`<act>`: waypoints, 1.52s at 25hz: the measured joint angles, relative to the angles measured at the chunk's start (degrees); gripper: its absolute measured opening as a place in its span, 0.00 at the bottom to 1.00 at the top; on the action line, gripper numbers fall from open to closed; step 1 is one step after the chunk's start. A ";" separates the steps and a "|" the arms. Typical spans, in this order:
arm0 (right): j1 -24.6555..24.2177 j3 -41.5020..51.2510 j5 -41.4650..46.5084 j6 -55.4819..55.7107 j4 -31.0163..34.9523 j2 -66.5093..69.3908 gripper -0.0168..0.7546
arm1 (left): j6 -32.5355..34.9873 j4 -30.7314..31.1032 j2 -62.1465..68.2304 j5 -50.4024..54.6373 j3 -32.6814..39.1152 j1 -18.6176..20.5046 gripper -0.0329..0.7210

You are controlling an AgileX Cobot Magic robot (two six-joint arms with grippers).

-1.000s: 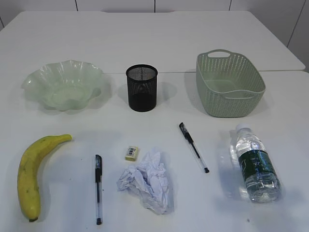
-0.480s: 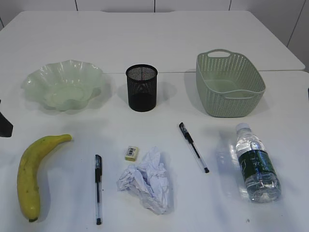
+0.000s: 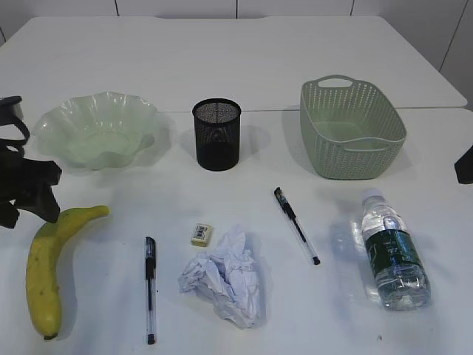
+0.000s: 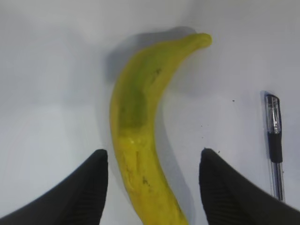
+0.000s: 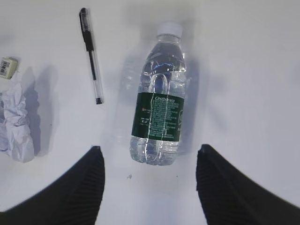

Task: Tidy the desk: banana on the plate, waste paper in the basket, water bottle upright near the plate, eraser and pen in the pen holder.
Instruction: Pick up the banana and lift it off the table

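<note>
The yellow banana (image 3: 43,275) (image 4: 139,126) lies at the desk's (image 3: 244,66) front left. My left gripper (image 3: 29,201) (image 4: 153,152) hangs open above it, one finger on each side, not touching. The water bottle (image 3: 392,251) (image 5: 160,112) lies on its side at the right, with my open right gripper (image 3: 464,164) (image 5: 150,148) above its base. Between them lie the eraser (image 3: 201,234), the waste paper (image 3: 225,278) and two pens (image 3: 150,288) (image 3: 296,225). Behind stand the plate (image 3: 52,122), the pen holder (image 3: 216,134) and the basket (image 3: 353,151).
The plate, pen holder and basket hold nothing. A seam between two tabletops runs behind them. In the left wrist view a pen (image 4: 274,140) lies right of the banana.
My left arm has come in from the left edge and now hangs over the banana's upper end. My right gripper has appeared at the right edge. No object has moved.
</note>
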 joint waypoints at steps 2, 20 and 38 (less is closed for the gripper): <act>0.00 0.00 0.00 0.13 -0.76 0.24 0.62 | -2.88 3.32 1.22 -1.17 0.00 -1.94 0.62; 0.00 0.00 0.00 0.22 -1.35 0.24 0.62 | -10.28 9.55 7.45 -6.19 -0.08 -3.26 0.62; 0.00 0.00 0.00 0.22 -1.35 0.24 0.62 | -10.28 9.55 11.82 -9.15 -0.35 -3.26 0.62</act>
